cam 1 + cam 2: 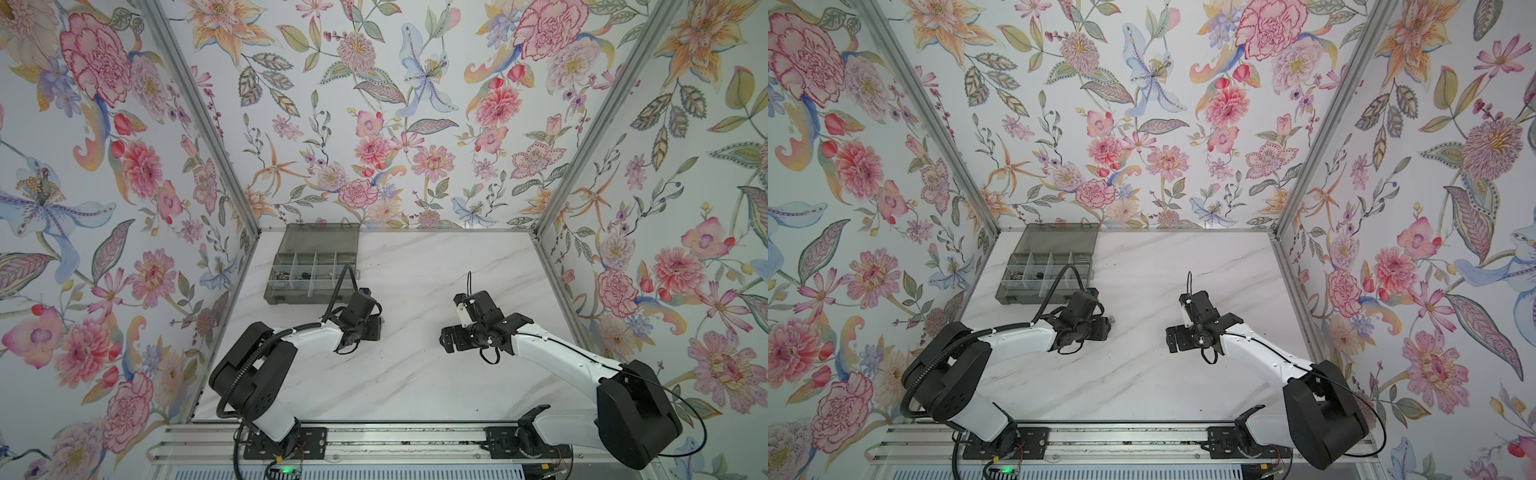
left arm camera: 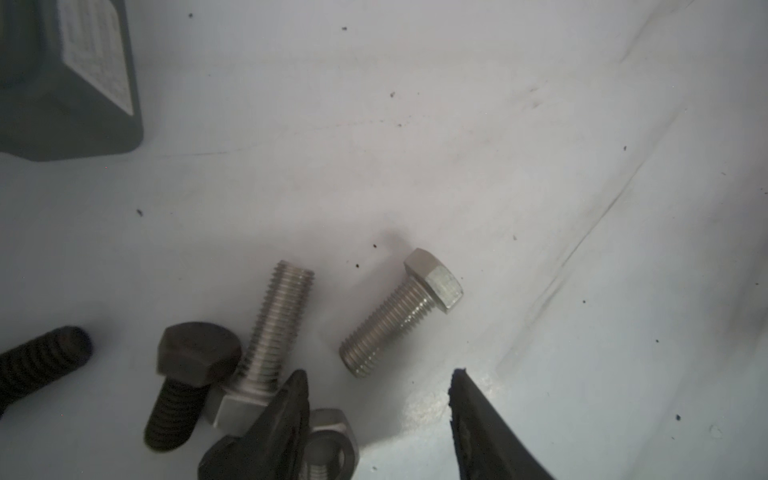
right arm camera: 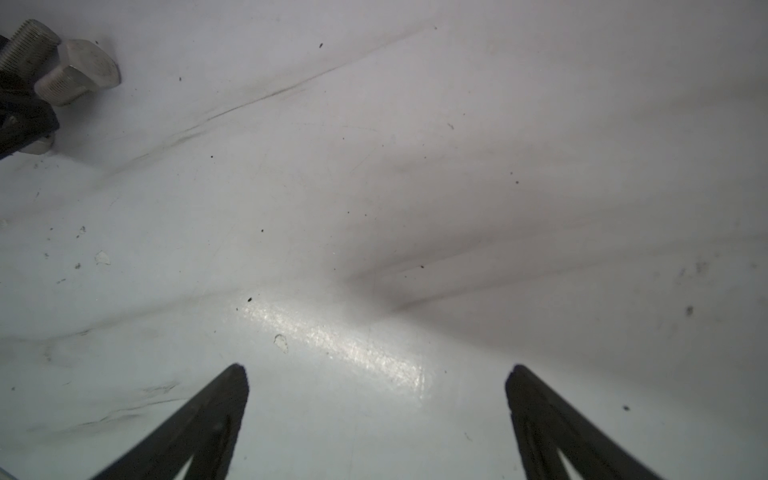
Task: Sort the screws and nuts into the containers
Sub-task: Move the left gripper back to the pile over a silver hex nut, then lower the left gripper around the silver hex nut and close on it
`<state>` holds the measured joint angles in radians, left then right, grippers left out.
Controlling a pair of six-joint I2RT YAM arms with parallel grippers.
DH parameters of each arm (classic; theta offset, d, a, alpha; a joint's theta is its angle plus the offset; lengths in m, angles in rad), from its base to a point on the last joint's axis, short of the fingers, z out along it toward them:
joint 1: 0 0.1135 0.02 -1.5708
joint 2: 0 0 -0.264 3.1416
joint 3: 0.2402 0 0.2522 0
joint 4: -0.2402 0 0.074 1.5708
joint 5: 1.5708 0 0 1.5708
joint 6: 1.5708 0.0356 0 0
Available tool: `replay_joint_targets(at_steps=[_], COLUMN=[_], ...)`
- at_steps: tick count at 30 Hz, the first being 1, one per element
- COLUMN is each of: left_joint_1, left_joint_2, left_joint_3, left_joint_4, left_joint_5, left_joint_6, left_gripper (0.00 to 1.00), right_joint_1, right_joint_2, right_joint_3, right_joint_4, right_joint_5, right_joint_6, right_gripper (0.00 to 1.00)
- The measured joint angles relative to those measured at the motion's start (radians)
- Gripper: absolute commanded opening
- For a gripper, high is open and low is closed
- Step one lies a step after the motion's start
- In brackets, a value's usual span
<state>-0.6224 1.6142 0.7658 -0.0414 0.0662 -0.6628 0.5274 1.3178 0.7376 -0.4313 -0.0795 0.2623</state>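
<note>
In the left wrist view my left gripper (image 2: 378, 374) hangs open just above the table, over loose screws. A silver hex screw (image 2: 401, 311) lies just ahead of its tips. A second silver screw (image 2: 270, 332) and two black screws (image 2: 187, 382) (image 2: 41, 365) lie to one side. A silver nut (image 2: 328, 440) sits against the inner side of one finger (image 2: 286, 415), not gripped. My right gripper (image 3: 376, 370) is open over bare table, with two silver screws (image 3: 79, 75) far off. The containers are cells of a grey organiser box (image 1: 307, 297) at the back left, holding a few small parts.
The box lid (image 1: 320, 239) lies open against the back wall. Flowered walls close in the white marble table (image 1: 436, 270) on three sides. In both top views the left gripper (image 1: 370, 328) and the right gripper (image 1: 446, 338) face each other mid-table. The arm bases stand on the front rail (image 1: 395, 444).
</note>
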Motion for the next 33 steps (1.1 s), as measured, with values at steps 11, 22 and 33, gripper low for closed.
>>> replay_joint_targets(at_steps=[11, 22, 33], left_joint_1=[-0.003, -0.015, -0.02], left_joint_2=[-0.013, -0.023, -0.008], left_joint_3=[0.0, 0.001, 0.01], left_joint_4=[-0.085, -0.131, -0.13], left_joint_5=[-0.038, -0.052, -0.052], left_joint_6=[0.0, 0.001, 0.024], left_gripper=[0.54, 0.5, 0.46], right_joint_1=[0.0, 0.0, 0.0], right_joint_2=[0.0, 0.02, 0.022], right_joint_3=[0.0, 0.0, 0.001], right_joint_4=[0.001, 0.002, 0.002], right_joint_5=[0.0, -0.011, -0.011], right_joint_6=[0.0, 0.0, 0.0], right_gripper=[0.99, 0.99, 0.99])
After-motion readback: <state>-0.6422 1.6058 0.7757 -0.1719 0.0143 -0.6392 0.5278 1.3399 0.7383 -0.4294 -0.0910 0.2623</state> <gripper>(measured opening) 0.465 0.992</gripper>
